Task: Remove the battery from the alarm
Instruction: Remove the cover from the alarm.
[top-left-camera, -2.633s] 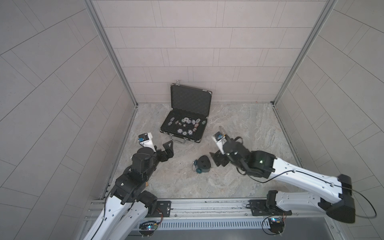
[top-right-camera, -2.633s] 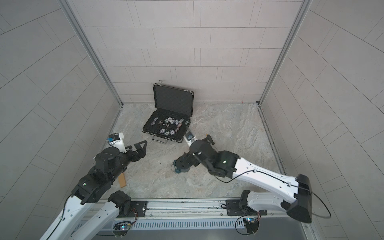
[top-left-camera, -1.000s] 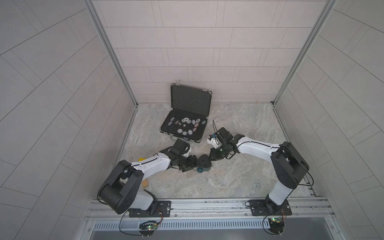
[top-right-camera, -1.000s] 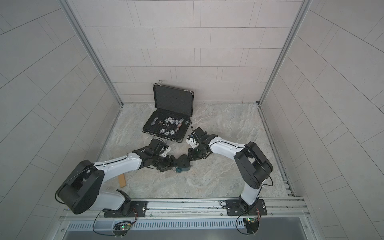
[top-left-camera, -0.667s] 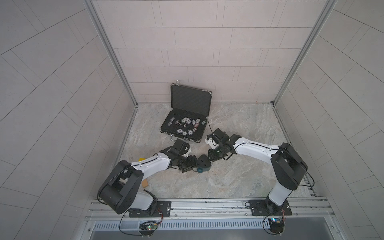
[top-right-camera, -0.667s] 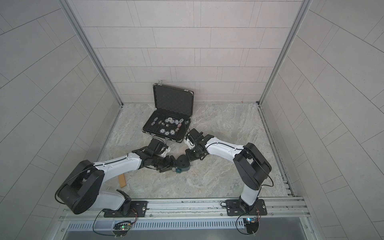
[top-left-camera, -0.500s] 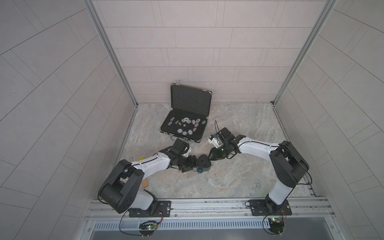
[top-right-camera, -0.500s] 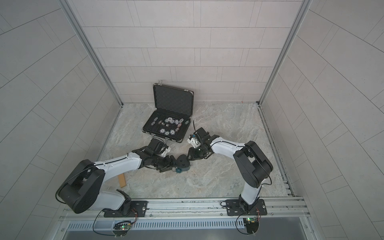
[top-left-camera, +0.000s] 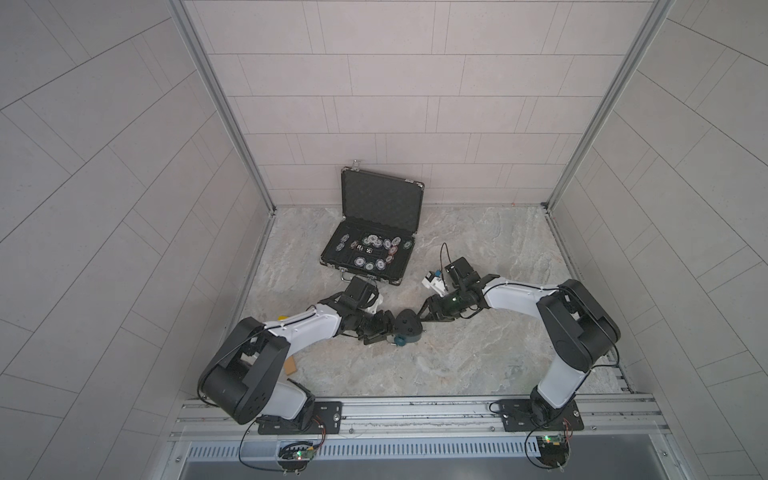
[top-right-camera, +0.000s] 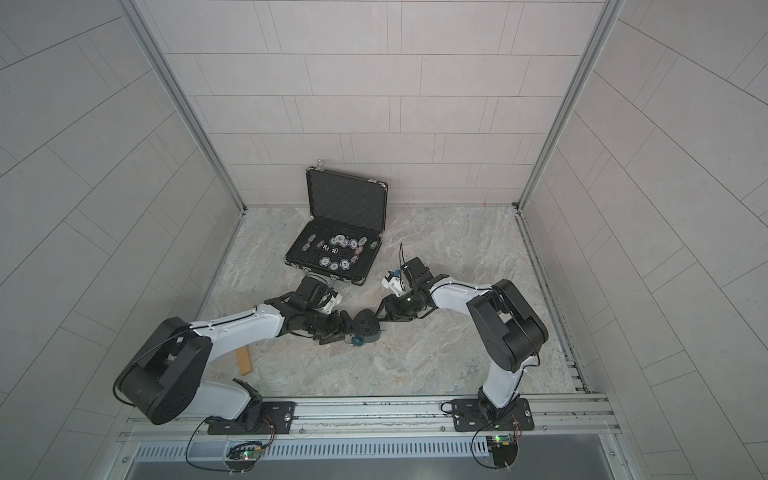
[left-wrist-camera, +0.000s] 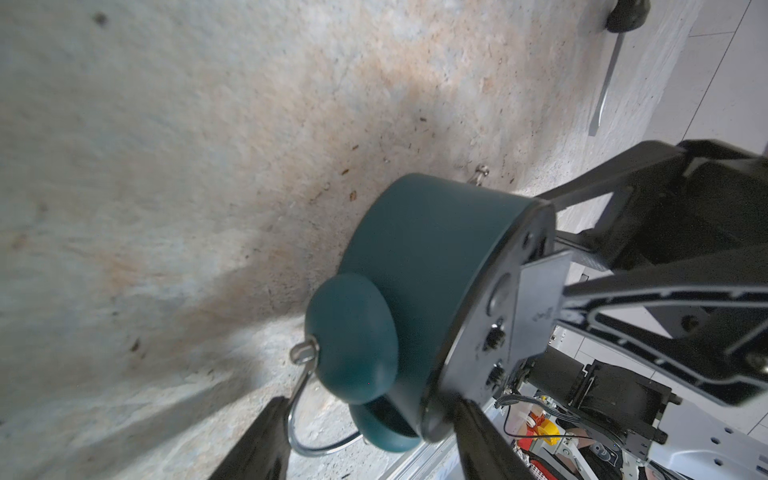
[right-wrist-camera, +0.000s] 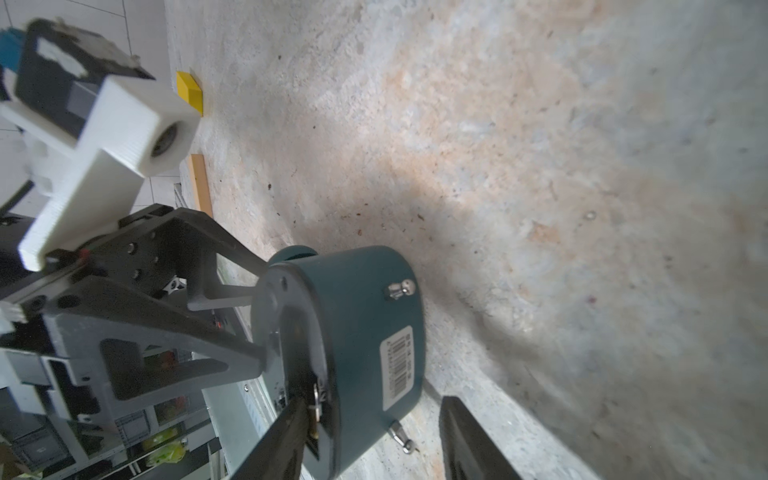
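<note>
L fingers (left-wrist-camera: 478, 444) straddle alarm (left-wrist-camera: 415, 257); R fingers (right-wrist-camera: 286, 440) apart at back.

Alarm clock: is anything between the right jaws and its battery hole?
Nothing visible. The alarm shows its dark back to the right gripper, the battery hole is uncovered, and the open jaws have one tip at its edge. The left gripper sits beside it, not over it.

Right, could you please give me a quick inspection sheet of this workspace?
Surface: marbled top, small dark specks.
Job's things: alarm back up; battery not made out.
Clutter: open chip case, screwdriver, wood strip, yellow block.
Grippers: left gripper clamps alarm; right gripper open, one finger at alarm's back.
Cables: wire on right wrist, clear of alarm.
Surroundings: tiled walls, front rail.
</note>
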